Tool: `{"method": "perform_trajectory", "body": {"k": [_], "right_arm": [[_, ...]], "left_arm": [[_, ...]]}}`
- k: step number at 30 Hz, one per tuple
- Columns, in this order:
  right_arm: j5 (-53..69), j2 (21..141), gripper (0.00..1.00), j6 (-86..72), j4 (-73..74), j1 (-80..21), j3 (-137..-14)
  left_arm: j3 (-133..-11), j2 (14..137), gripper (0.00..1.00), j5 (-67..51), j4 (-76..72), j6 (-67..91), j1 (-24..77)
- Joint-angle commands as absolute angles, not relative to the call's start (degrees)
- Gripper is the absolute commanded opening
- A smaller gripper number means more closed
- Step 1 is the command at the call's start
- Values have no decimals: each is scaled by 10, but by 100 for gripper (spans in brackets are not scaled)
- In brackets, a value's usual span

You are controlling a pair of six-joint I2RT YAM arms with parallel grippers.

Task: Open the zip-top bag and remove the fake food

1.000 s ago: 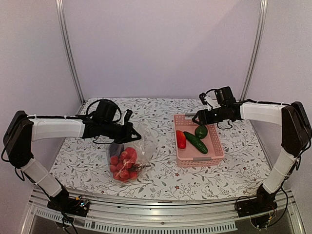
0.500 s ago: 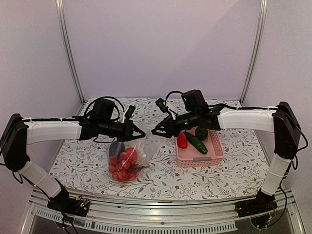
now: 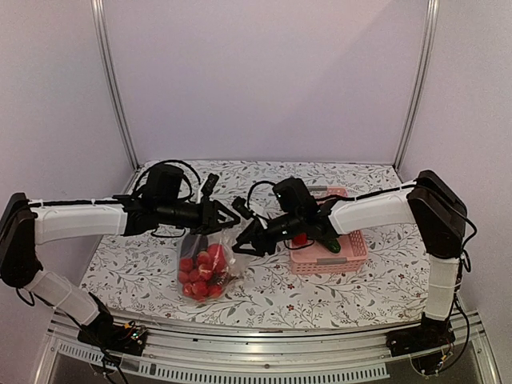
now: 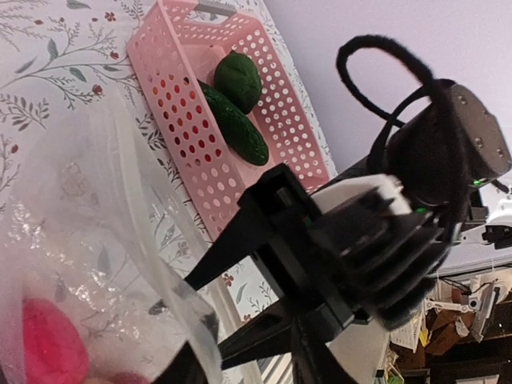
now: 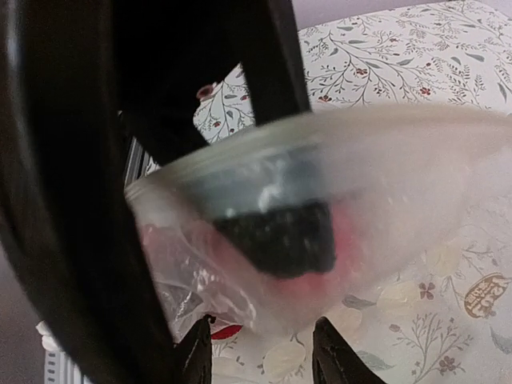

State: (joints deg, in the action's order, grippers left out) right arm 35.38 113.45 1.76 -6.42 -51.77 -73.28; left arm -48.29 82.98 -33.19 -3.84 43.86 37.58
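The zip-top bag (image 3: 210, 260) rests on the table with a red berry cluster (image 3: 202, 272) inside. My left gripper (image 3: 219, 218) is opening at the bag's top rim. My right gripper (image 3: 240, 238) is open just right of the bag's top, apart from it. In the right wrist view the bag's rim (image 5: 320, 144) fills the frame above my open right gripper (image 5: 260, 352). In the left wrist view the bag (image 4: 72, 240) is at the left. A red piece (image 3: 298, 238), a cucumber (image 4: 234, 126) and an avocado (image 4: 238, 78) lie in the pink basket (image 4: 180, 152). An eggplant shows in the bag.
The pink basket (image 3: 352, 254) stands right of the bag, partly under my right forearm. The flowered tablecloth (image 3: 120, 264) covers the table. Metal frame posts (image 3: 112, 80) rise at the back corners. The table's front rail (image 3: 264, 352) runs along the near edge.
My right arm has swung left from over the basket and come down beside the bag's top, jaws open. My left gripper has begun to open at the bag's rim.
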Motion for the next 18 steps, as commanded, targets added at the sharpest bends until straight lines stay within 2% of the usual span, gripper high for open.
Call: {"method": "perform_trajectory", "body": {"k": [1,3,5,11,13,18], "right_arm": [[379,1155,47,58,-100,-538,-703],[387,1149,51,63,-112,-541,-683],[393,1140,54,69,-117,-541,-671],[412,1117,61,95,-109,-541,-642],[418,1109,64,105,-97,-542,-639],[423,1100,65,116,-96,-545,-621]], "left_arm": [[-462,772,46,-265,-21,474,381],[-437,717,55,-222,-8,503,383],[-405,660,60,-173,33,534,387],[-365,515,62,-39,241,628,417],[-353,487,63,-25,305,671,427],[-337,474,63,-29,359,745,461]]}}
